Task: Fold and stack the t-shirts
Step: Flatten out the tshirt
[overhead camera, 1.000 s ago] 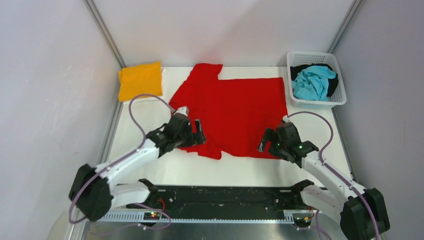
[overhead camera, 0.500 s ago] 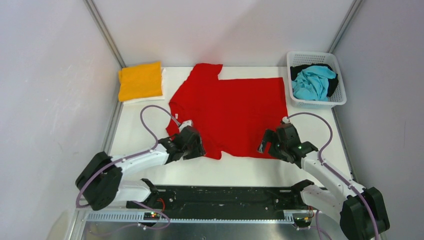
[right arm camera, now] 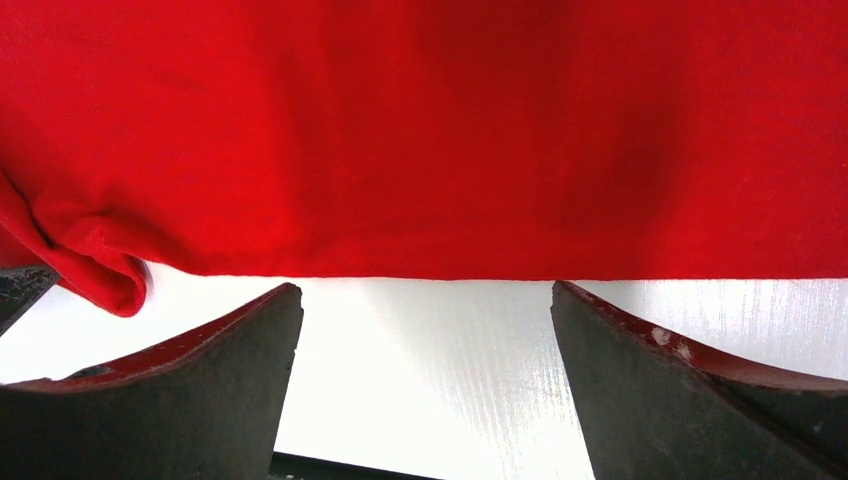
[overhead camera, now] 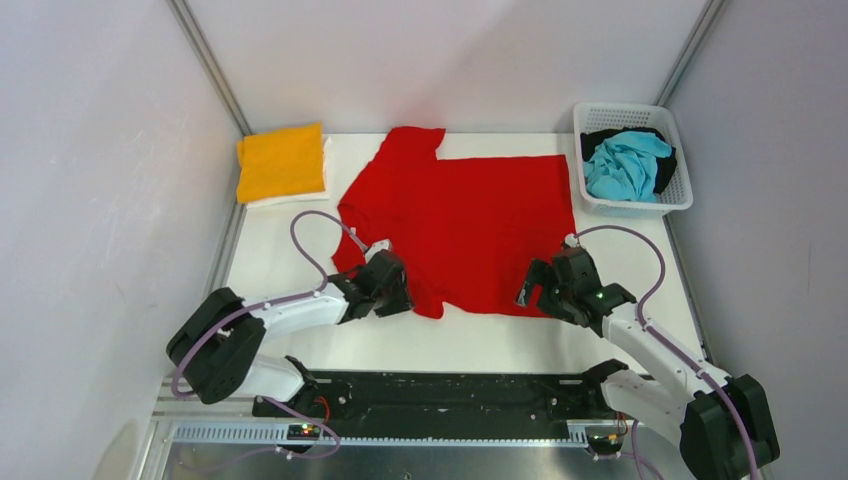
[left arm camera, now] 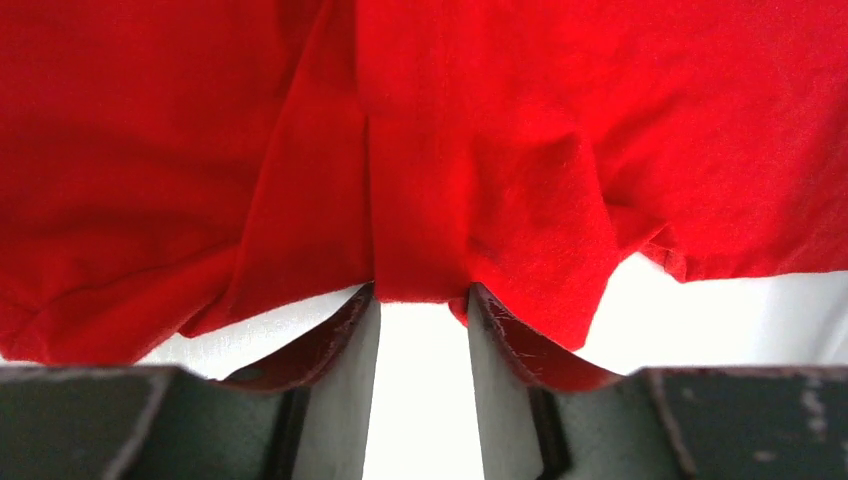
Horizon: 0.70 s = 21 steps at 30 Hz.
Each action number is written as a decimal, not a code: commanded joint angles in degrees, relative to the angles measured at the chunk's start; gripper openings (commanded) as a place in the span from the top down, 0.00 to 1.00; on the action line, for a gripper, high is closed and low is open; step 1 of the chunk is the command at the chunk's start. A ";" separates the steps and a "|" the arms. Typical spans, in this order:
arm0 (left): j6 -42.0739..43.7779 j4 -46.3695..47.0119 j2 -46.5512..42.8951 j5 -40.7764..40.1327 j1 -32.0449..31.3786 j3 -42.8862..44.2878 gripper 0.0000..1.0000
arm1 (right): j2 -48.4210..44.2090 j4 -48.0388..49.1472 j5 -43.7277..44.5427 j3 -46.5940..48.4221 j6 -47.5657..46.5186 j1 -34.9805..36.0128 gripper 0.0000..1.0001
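The red t-shirt [overhead camera: 470, 215] lies spread flat in the middle of the white table. My left gripper [overhead camera: 392, 298] is at the shirt's near left corner. In the left wrist view the red t-shirt [left arm camera: 450, 120] has its hem bunched into a ridge between the narrowed fingertips of the left gripper [left arm camera: 420, 295], with a gap still between the jaws. My right gripper [overhead camera: 535, 285] stands wide open at the near right hem. In the right wrist view the red t-shirt [right arm camera: 430, 130] ends just beyond the fingertips of the right gripper [right arm camera: 425, 295], apart from them.
A folded orange-yellow t-shirt [overhead camera: 281, 160] lies on a white one [overhead camera: 290, 199] at the back left corner. A white lattice basket [overhead camera: 682, 196] at the back right holds a turquoise t-shirt [overhead camera: 625, 165] and a black one [overhead camera: 667, 170]. Side walls stand close.
My left gripper came down and towards the near edge onto the shirt's near left corner, and its jaws narrowed around the hem. The right arm stayed put.
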 commanded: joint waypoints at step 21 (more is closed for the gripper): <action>-4.98 -0.29 -4.83 4.32 -1.82 -4.21 1.00 | -0.23 1.45 0.54 -0.46 -0.36 0.19 0.02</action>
